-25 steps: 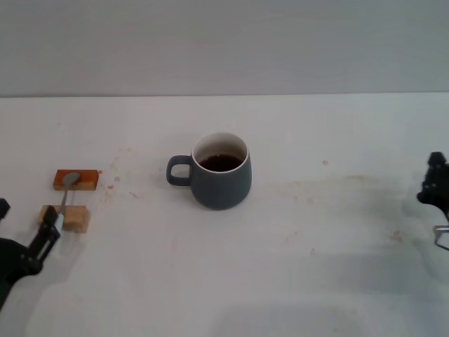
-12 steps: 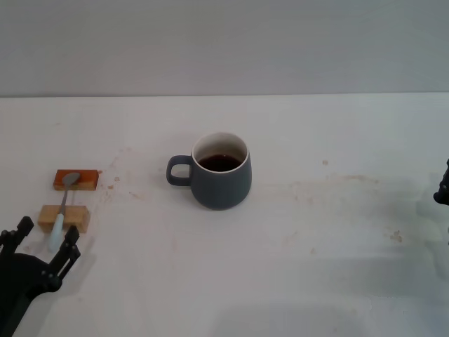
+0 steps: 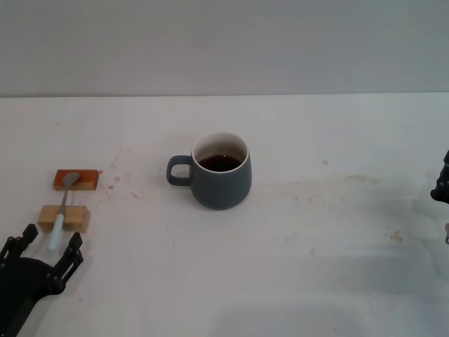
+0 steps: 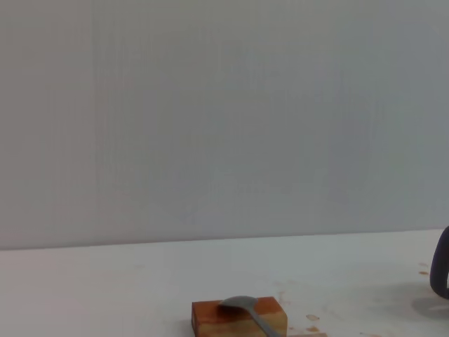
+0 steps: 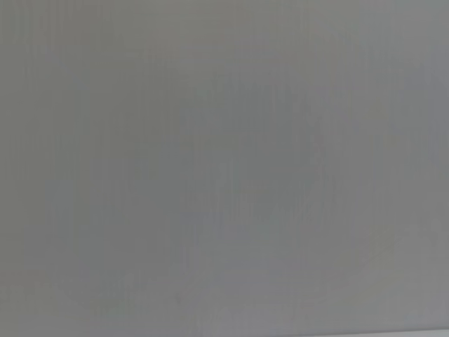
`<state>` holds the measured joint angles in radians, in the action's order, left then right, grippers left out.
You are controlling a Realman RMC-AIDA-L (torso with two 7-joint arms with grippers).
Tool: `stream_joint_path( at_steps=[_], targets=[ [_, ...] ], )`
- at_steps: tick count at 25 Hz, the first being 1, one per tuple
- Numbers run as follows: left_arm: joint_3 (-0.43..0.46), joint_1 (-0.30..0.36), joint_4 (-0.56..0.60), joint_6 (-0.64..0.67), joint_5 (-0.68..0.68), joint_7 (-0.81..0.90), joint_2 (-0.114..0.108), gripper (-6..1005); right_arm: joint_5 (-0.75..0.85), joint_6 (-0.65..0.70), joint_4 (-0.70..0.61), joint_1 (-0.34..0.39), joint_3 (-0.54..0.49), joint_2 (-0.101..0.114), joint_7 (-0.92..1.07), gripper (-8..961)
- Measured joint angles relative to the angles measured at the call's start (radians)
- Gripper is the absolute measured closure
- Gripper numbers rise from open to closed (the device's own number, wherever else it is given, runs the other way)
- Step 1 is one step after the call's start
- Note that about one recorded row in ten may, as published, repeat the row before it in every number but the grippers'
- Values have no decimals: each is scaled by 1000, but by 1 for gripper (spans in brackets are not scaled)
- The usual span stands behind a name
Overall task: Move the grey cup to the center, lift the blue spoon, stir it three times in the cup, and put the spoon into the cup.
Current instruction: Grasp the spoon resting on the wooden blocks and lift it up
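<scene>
The left gripper [image 3: 43, 246], fingers spread and empty, was positioned lower left just below the slim pale-blue-handled metal spoon [image 3: 62, 210], bridged across an orange block [image 3: 76, 180] and a tan block [image 3: 64, 219]. The rounded blue-grey ceramic cup [image 3: 220, 170] was observed at centre. Risk noted: an off-line closure could knock the spoon off the blocks. The right gripper [image 3: 442, 186] was parked at the right edge.

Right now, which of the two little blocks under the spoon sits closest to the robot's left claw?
The tan block, under the spoon's pale handle, just ahead of the open left gripper; the orange block lies beyond it.

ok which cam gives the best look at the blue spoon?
Head view: the whole blue spoon shows, bowl on the orange block, handle across the tan block. Left wrist view catches only its bowl and neck; right wrist view shows none of it.
</scene>
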<state>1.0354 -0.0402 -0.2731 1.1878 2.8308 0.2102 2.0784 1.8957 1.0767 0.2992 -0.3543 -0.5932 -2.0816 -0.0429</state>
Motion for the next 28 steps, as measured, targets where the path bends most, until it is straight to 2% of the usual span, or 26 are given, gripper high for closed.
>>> stream_joint_path(
  at_steps=[24, 28],
  targets=[
    [0, -17, 0, -26, -1, -2, -2, 208, 0, 0, 2, 2, 6, -2, 0, 955],
    [0, -17, 0, -30, -1, -1, -2, 319, 0, 0, 2, 3, 5, -2, 0, 955]
  ],
)
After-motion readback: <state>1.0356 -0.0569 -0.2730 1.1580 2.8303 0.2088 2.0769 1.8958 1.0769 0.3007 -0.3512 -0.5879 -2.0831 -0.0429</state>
